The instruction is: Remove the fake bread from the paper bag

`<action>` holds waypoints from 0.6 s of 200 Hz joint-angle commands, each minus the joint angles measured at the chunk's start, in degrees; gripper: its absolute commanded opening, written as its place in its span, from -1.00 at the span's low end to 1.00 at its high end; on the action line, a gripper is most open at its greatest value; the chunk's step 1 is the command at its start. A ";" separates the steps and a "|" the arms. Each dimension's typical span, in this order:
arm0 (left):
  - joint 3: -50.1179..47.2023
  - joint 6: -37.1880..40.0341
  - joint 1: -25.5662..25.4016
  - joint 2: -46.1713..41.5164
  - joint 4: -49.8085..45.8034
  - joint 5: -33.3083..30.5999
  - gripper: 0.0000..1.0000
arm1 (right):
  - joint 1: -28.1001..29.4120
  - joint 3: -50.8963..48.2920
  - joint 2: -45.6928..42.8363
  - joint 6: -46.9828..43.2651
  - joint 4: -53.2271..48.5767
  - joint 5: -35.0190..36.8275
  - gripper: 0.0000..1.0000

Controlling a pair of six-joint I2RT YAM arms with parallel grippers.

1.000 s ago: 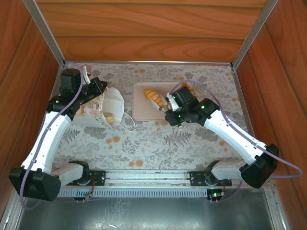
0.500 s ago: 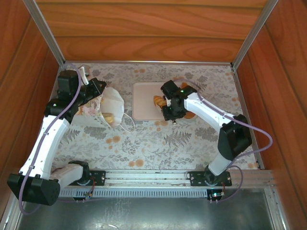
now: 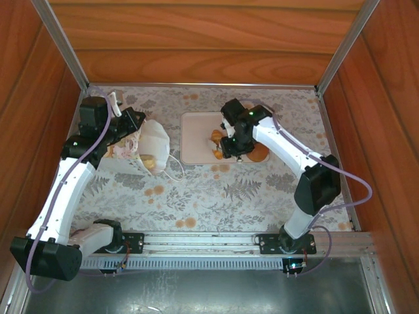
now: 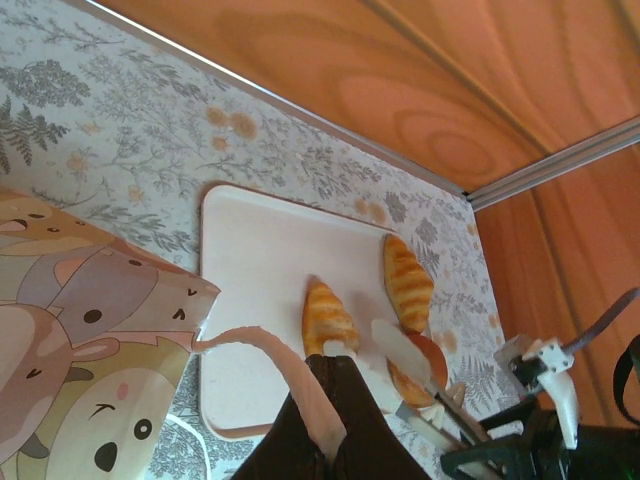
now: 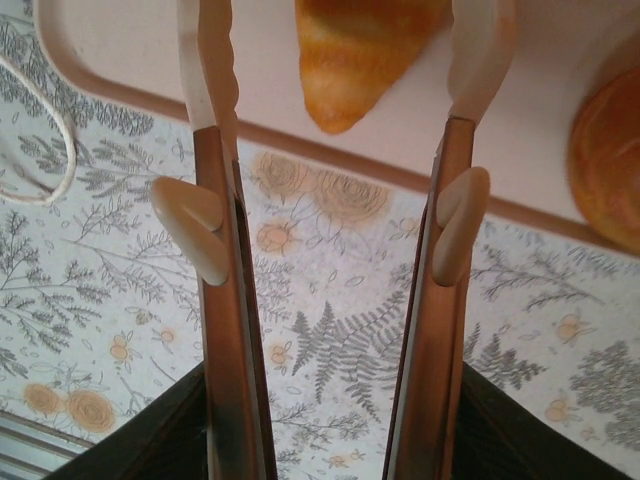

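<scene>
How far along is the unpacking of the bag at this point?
Done: two croissants and a round bun lie on the pink tray. In hand: the right end effector stands open around the tip of one croissant, and the left end effector pinches the paper bag by its rim. Left: at least one pastry shows inside the bag's mouth.

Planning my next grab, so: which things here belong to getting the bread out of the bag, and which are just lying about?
Job: paper bag, rim pinched in the left hand; fake bread in the bag's mouth; croissants on the pink tray; open right hand above them.
Lying about: pink tray; floral table cover; wooden walls.
</scene>
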 commanded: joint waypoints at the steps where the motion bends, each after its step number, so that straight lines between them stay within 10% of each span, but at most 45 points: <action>1: -0.57 0.69 -0.21 -1.54 1.81 0.66 -1.00 | -0.55 3.91 3.91 -2.84 -5.61 1.61 0.09; 120: -0.14 0.26 -0.25 -1.20 1.79 0.83 -1.00 | -1.14 7.40 7.59 -4.01 -6.55 6.91 -0.11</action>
